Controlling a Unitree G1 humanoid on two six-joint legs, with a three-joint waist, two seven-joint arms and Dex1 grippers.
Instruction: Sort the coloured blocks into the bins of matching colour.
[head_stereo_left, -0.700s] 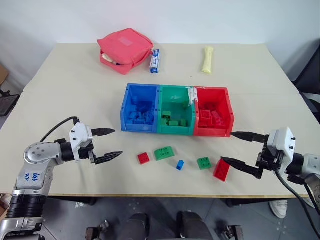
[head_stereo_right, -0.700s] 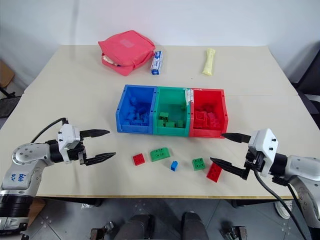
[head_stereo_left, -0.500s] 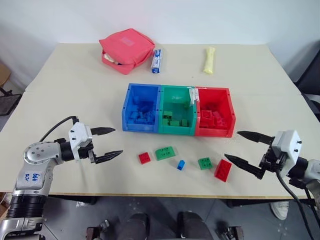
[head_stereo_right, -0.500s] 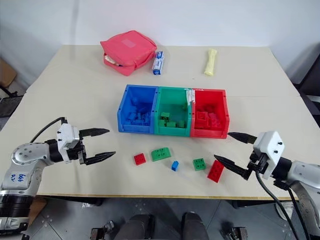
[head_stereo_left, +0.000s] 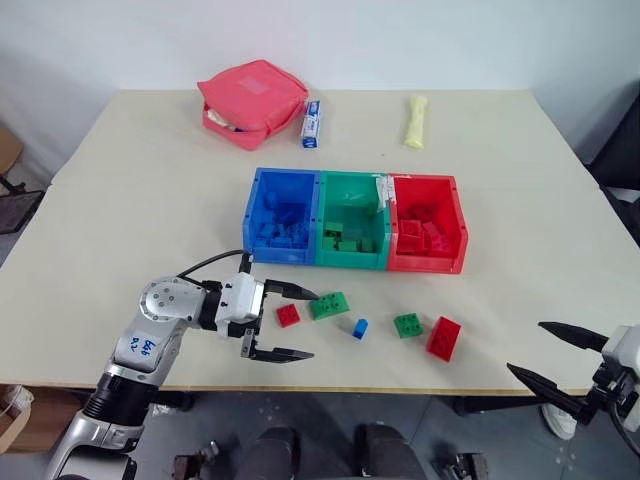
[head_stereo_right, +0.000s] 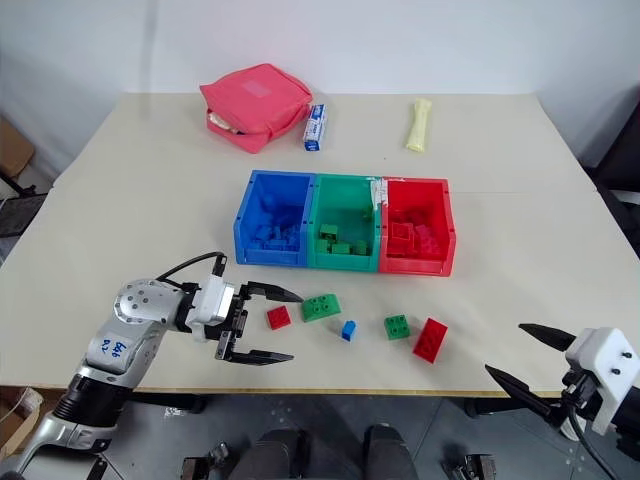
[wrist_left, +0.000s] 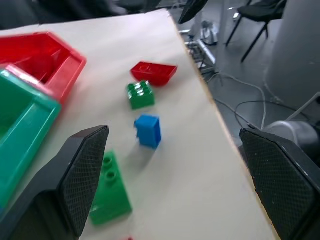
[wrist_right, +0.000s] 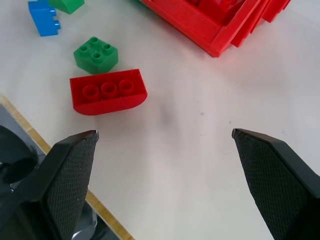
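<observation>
Five blocks (head_stereo_left: 340, 322) are still lying near the table's (head_stereo_left: 120, 200) front edge before the part-filled bins (head_stereo_left: 355, 232); both the left gripper (head_stereo_left: 290, 324) and the right gripper (head_stereo_left: 552, 352) are gaping wide, empty.

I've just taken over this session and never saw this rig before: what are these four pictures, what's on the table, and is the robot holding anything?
It is a two-armed humanoid. Two pictures come from its head, looking down over the table; the other two look along each gripper's black fingers. The left gripper hangs open beside the small red block. The right gripper is open over the table's front edge area, right of the large red block. Neither holds anything. Joined blue bin, green bin and red bin already contain blocks. Five blocks lie loose in front: two red, two green, one blue. At the back lie a pink pouch, a blue-white tube and a pale yellow roll.
</observation>
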